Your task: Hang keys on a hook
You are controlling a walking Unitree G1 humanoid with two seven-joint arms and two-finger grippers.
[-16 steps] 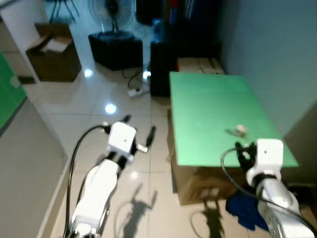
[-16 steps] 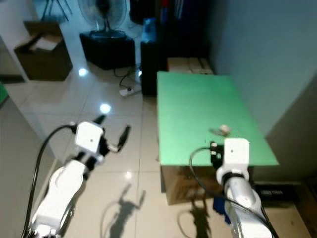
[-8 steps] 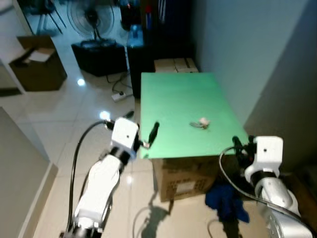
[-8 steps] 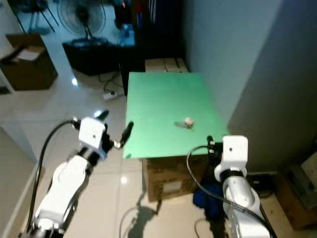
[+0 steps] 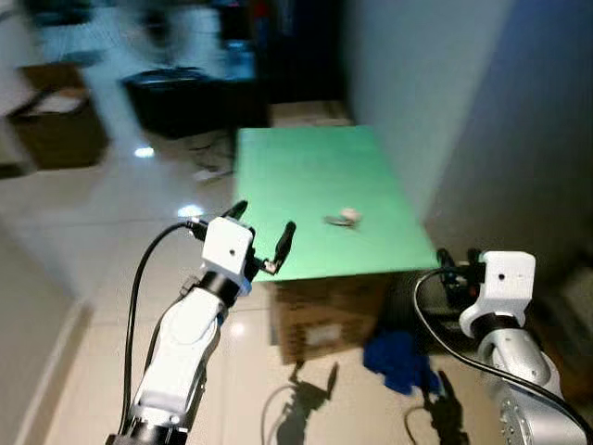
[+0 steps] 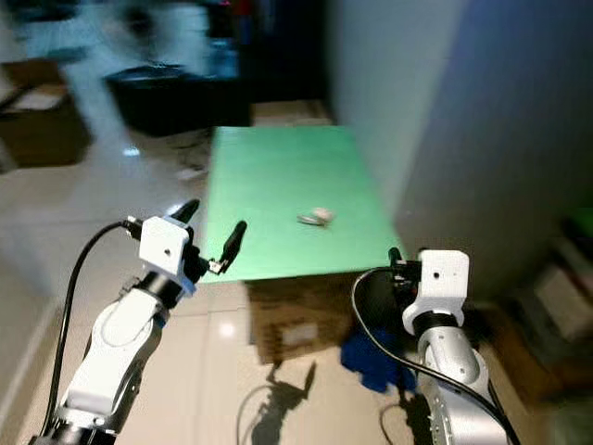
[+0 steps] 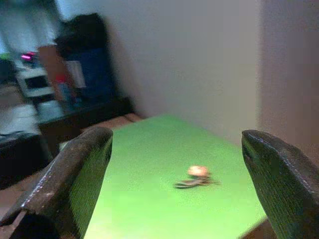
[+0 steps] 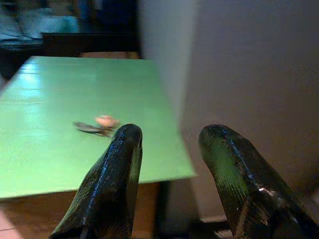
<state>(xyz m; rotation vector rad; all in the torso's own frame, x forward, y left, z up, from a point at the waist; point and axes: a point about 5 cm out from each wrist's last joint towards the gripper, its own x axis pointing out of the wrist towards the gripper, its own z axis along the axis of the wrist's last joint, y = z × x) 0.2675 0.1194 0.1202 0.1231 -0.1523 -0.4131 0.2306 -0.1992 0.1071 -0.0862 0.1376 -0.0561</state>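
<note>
Green table (image 5: 306,176) bearing keys (image 5: 341,218) stands beside a grey wall (image 5: 435,83).

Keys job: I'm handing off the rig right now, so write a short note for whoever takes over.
Left claw: open, empty, raised near the green table's near-left corner.
Right claw: open, empty, off the table's near-right corner.
Keys: lying on the tabletop, toward its near right part, untouched.
Done: the robot stands at the table; nothing is grasped.
Left: pick up the keys, find a hook, which I can't make out, and hang them.
</note>
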